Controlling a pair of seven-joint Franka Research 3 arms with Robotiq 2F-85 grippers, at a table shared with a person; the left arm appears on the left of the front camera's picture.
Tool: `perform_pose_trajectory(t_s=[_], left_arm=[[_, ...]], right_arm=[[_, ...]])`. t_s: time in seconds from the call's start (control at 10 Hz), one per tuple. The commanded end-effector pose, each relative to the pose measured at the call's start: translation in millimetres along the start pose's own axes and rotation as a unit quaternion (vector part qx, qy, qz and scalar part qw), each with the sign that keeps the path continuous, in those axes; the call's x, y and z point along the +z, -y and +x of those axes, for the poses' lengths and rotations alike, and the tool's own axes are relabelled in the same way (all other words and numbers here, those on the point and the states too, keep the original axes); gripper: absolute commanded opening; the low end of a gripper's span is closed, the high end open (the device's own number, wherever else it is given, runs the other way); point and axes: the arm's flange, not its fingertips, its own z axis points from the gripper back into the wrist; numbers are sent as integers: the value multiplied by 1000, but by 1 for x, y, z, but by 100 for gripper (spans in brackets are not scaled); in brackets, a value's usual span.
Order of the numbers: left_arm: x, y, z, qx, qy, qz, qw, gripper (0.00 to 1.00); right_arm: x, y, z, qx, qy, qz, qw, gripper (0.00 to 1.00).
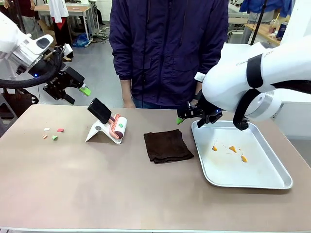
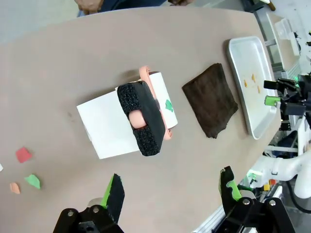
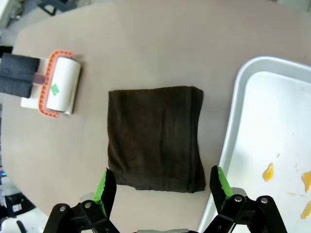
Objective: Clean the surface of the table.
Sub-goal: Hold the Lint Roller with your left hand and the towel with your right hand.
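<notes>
left claw (image 2: 171, 189) is spread wide with nothing in it, hanging up in the air by the far left end of the counter (image 1: 97, 189). right claw (image 3: 162, 187) is spread just as wide and also empty. its wrist view looks down on the cloth (image 3: 153, 138), with the rim of the tray (image 3: 272, 121) next to one finger.

the counter is a big matte brownish-taupe top with a thin pale edge. it runs across the whole front view, from the near edge out to where the person stands. the near half is bare and smooth, no stains i can make out.

the middle strip is where all the stuff sits:
- on the left, a little cluster of scraps (image 1: 52, 134), red, green, white and orange, lying loose on the top.
- well apart from those, a lint roller (image 1: 118, 127) with a salmon frame rests on a white stand (image 1: 96, 132), its black foam handle (image 1: 99, 110) sticking up.
- next is the dark brown cloth, folded roughly square and lying flat.
- just beside it on the right is the shiny metal tray, with a few orange bits (image 1: 234, 149) inside.

so the scraps, roller, cloth and tray are all sitting on the surface.

at the far side, a person (image 1: 167, 48) in a dark navy jacket stands right up against the far edge, behind the roller and cloth.
</notes>
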Motion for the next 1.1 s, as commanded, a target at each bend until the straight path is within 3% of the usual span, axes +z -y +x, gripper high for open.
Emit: perform_pose_trajectory(t_s=[0.0, 0.4, 1.0], left_arm=[[-10, 2, -3, 18, 20, 30, 999, 100], [-47, -6, 7, 59, 15, 33, 998, 100], [-68, -19, 16, 84, 8, 20, 996, 100]], right_arm=[[-4, -1, 3, 4, -12, -39, 999, 100], [-64, -35, 25, -14, -53, -88, 995, 100], [-121, -51, 39, -12, -85, -165, 983, 100]])
